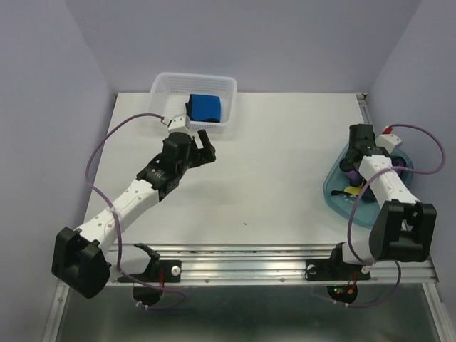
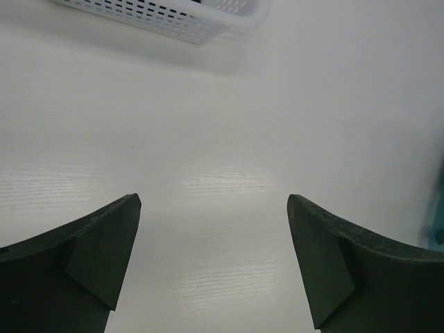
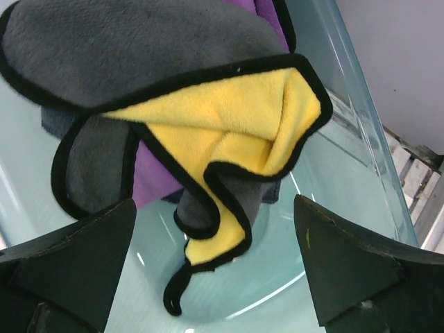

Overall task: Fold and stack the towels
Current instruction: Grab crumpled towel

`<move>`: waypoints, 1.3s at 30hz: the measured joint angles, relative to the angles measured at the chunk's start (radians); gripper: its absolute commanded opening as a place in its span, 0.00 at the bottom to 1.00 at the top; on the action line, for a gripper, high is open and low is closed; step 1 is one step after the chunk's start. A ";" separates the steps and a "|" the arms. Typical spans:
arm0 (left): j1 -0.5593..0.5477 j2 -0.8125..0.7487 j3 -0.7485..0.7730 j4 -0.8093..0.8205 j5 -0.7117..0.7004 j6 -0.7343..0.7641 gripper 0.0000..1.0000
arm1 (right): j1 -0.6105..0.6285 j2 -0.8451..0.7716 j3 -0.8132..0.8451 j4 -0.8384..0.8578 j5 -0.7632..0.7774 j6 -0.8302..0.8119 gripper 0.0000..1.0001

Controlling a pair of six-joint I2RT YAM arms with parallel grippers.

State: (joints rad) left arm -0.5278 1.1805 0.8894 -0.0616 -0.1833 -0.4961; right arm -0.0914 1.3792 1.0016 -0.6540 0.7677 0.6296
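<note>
At the lower edge of the top view a metal rail (image 1: 285, 260) carries both arm bases. Behind it the white desk (image 1: 271, 164) fills the middle of the frame, matt and with a faint wood grain in the left wrist view.

The left arm (image 1: 135, 196) reaches from lower left toward the upper middle. Its jaws stand wide apart over bare desk, with nothing between them.

At the right edge the right arm (image 1: 388, 189) bends over a translucent blue tub (image 1: 333, 191). Its jaws are also spread wide, above the towels and holding none. In the right wrist view a black-hemmed towel (image 3: 229, 132), grey on one face and yellow on the other, lies crumpled in the tub on a purple towel (image 3: 156, 177).

At the upper middle a white mesh basket (image 1: 171, 84) stands against the back wall, with a bright blue towel (image 1: 204, 107) inside. Pale lilac walls (image 1: 249, 35) close the desk on three sides.

The right arm covers most of the tub in the top view, so I cannot count the towels there. The left wrist view cuts off the basket at its top edge.
</note>
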 measured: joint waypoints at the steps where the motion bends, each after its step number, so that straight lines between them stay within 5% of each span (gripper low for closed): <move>1: -0.006 -0.009 0.000 -0.005 -0.010 -0.007 0.99 | -0.011 0.008 0.000 0.014 -0.009 -0.007 1.00; 12: -0.042 -0.030 0.000 -0.069 -0.073 -0.041 0.99 | -0.091 0.156 0.010 0.172 -0.149 -0.108 0.98; 24: -0.056 -0.021 0.000 -0.105 -0.116 -0.045 0.99 | -0.092 0.281 0.121 0.214 -0.083 -0.140 0.93; 26: -0.056 -0.011 0.000 -0.110 -0.118 -0.045 0.99 | -0.092 0.293 0.134 0.217 -0.066 -0.145 0.88; 30: -0.058 0.008 0.001 -0.123 -0.129 -0.045 0.99 | -0.092 0.304 0.143 0.237 -0.049 -0.159 0.51; 31: -0.060 0.012 0.001 -0.127 -0.133 -0.045 0.99 | -0.092 0.304 0.143 0.241 -0.048 -0.164 0.35; 34: -0.062 0.016 0.001 -0.140 -0.141 -0.045 0.99 | -0.092 0.304 0.147 0.249 -0.050 -0.178 0.19; 39: -0.063 0.015 0.001 -0.150 -0.155 -0.047 0.99 | -0.093 0.260 0.148 0.243 -0.073 -0.187 0.18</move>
State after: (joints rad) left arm -0.5903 1.1957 0.8906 -0.2111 -0.3386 -0.5434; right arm -0.1841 1.6390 1.1492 -0.4107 0.6949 0.4427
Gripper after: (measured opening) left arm 0.986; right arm 0.187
